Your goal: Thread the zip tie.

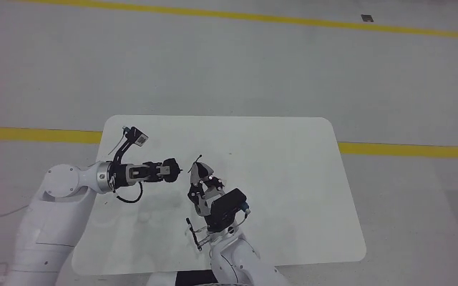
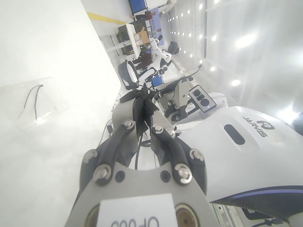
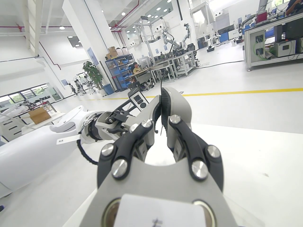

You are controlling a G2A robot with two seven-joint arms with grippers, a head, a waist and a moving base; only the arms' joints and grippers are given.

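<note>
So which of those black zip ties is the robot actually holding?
The zip tie pinched in the right gripper, one end poking past it, and another in the left gripper; the other zip ties lie inside a clear bag on the table.

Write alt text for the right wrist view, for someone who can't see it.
The right gripper, seen from behind, is shut on a thin black zip tie that stands upright, its end poking out above. The left arm extends beside it over the white table.
</note>
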